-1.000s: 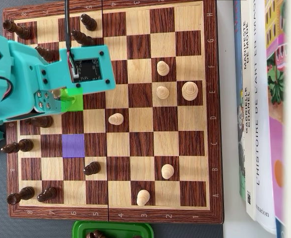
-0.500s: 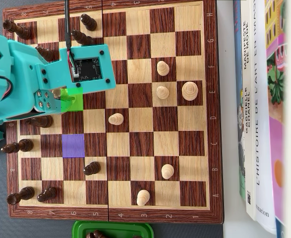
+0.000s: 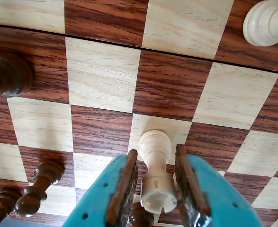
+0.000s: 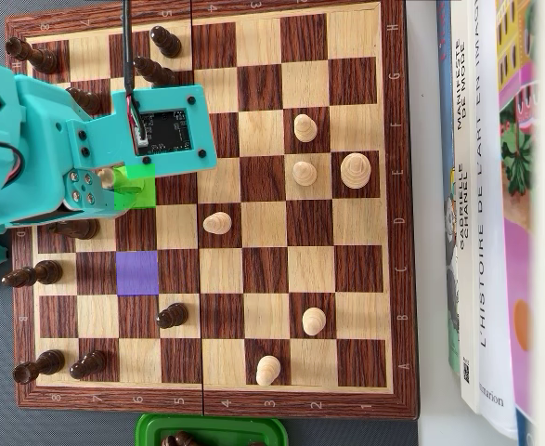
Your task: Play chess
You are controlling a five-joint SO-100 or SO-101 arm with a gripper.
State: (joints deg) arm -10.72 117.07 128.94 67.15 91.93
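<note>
One light rook (image 3: 155, 170) stands between our gripper (image 3: 155, 182) fingers in the wrist view, on the chessboard (image 3: 101, 71); the pads flank its narrow waist closely, though we cannot tell whether they touch. Turned wood, so we judge it light, stiff and somewhat slick; the waist below the crown seems the best hold. Overhead, the arm hides most of that piece. We count six light pieces in the open, among them a pawn (image 4: 217, 222), and about a dozen dark ones.
</note>
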